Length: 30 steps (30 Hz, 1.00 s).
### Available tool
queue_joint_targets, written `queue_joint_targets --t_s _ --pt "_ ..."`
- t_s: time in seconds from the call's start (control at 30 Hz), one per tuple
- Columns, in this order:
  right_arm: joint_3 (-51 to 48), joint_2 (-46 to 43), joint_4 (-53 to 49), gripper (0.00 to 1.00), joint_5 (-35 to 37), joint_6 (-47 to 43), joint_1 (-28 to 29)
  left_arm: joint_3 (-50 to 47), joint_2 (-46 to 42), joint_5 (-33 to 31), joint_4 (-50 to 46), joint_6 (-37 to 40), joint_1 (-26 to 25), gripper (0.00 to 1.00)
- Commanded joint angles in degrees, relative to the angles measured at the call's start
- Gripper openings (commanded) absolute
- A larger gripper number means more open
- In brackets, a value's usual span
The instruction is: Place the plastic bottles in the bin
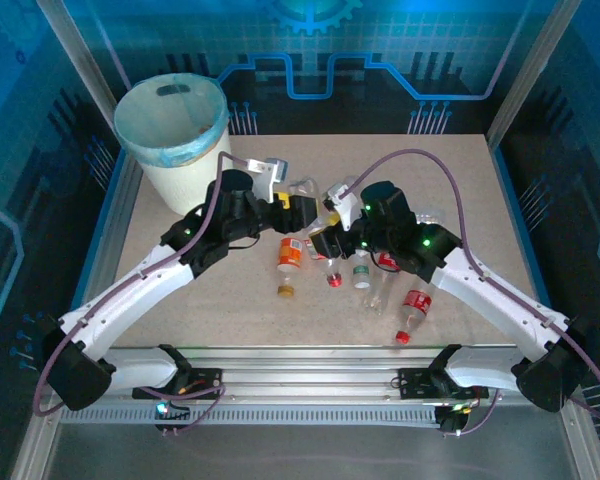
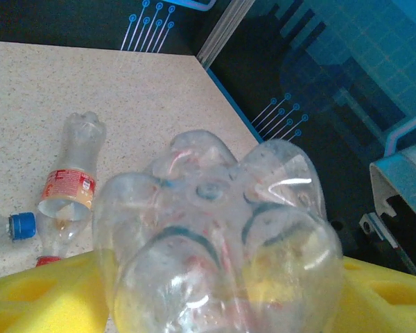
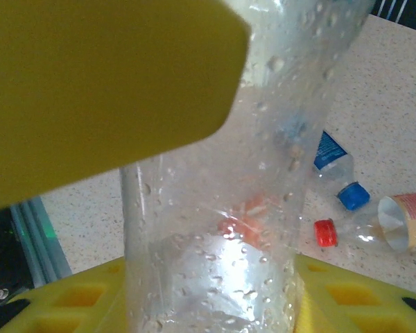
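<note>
The cream bin (image 1: 170, 125) with its pale blue liner stands at the back left. My left gripper (image 1: 298, 205) (image 2: 218, 277) is shut on a clear bottle (image 2: 218, 222) whose lobed base faces the camera between the yellow fingers. My right gripper (image 1: 325, 238) (image 3: 215, 291) is shut on a clear, droplet-covered bottle (image 3: 229, 208) that rises from its jaws. A broad yellow pad (image 3: 104, 83) lies against that bottle's upper left. Both grippers meet mid-table, right of the bin. Several more bottles lie below them, among them an orange one (image 1: 290, 252) and a red-labelled one (image 1: 412, 308).
Loose bottles lie near the front: a green-labelled one (image 1: 361, 268), a red-capped one (image 1: 332, 272) and a clear one (image 1: 378, 295). A red-labelled bottle (image 2: 69, 191) and a blue cap (image 2: 21, 225) lie behind the left gripper. The table's back right is bare board.
</note>
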Motion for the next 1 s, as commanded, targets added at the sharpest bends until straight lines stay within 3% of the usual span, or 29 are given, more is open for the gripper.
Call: queue_joint_targets --t_s 0.0,0.17,0.33,0.4,0.5,0.6,0.87,0.97 --pt "-0.1 -0.6 3.1 0.51 -3.4 -1.4 0.7 -0.8 -2.0 -1.8 1.8 -1.6 1.5 0.73" --pt "-0.5 -0.1 5.1 0.51 -2.9 -1.8 1.9 -2.4 -2.9 -1.5 2.5 -3.6 2.7 0.73" --pt "-0.1 0.8 6.6 0.51 -2.1 -1.9 2.5 -3.4 -3.9 -1.4 1.9 -4.3 4.1 0.64" --pt "-0.1 1.2 7.5 0.51 -2.4 -2.5 2.7 -3.9 -4.4 -1.6 1.9 -4.8 4.6 0.66" --pt "0.6 2.0 7.9 0.51 -1.2 -2.4 3.1 -4.2 -5.0 -2.7 1.2 -6.0 5.5 0.77" --pt "1.4 3.1 8.1 0.51 -1.8 -2.5 3.2 -4.6 -5.4 -2.7 0.9 -7.0 6.3 0.77" --pt "1.1 4.8 9.7 0.51 -3.6 -1.9 5.3 -9.2 -9.9 -2.7 1.0 -11.4 6.9 0.53" --pt "2.6 7.0 8.7 0.51 -3.3 -1.4 5.7 -12.0 -13.0 -5.0 0.3 -11.9 6.9 0.50"
